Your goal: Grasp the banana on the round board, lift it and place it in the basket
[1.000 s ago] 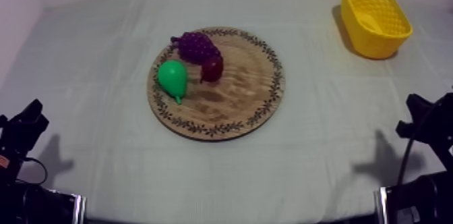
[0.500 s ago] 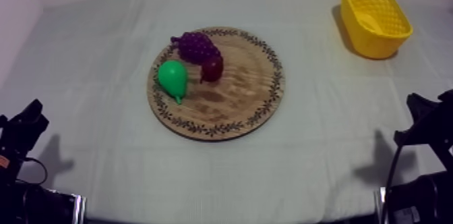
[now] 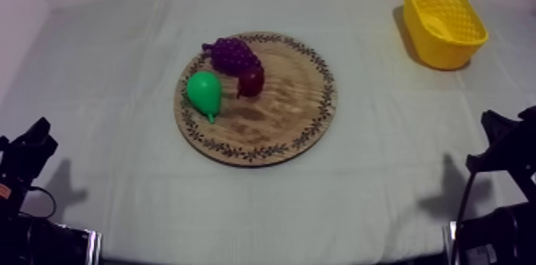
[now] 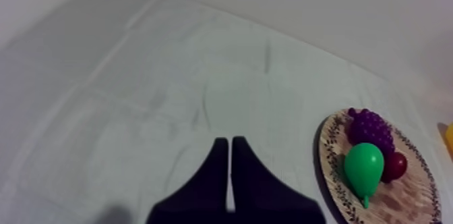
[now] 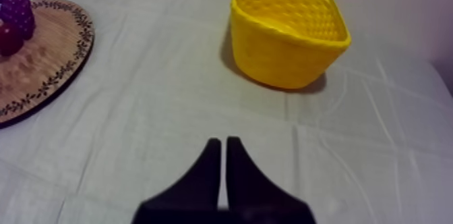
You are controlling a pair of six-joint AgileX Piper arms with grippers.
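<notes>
The round wooden board (image 3: pixel 287 100) lies mid-table with a bunch of grapes (image 3: pixel 231 53), a green pear (image 3: pixel 204 91) and a small red fruit (image 3: pixel 252 81) on its left half. I see no banana on it. The yellow basket (image 3: pixel 435 53) stands at the far right. A paler shape lies on its floor, and I cannot tell what it is. My left gripper (image 4: pixel 230 142) is shut on nothing, low at the left (image 3: pixel 36 136), with the board (image 4: pixel 404 200) off to its side. My right gripper (image 5: pixel 223 142) is shut on nothing, short of the basket (image 5: pixel 283 54).
Grey-white cloth covers the whole table, with creases between the board (image 5: pixel 47 58) and the basket. A pale wall rises behind the table's far edge. Both arms sit low at the near corners, the right one (image 3: pixel 498 136) well clear of the basket.
The right gripper has turned slightly in place. The fruit, the board, the basket and the left arm have not moved.
</notes>
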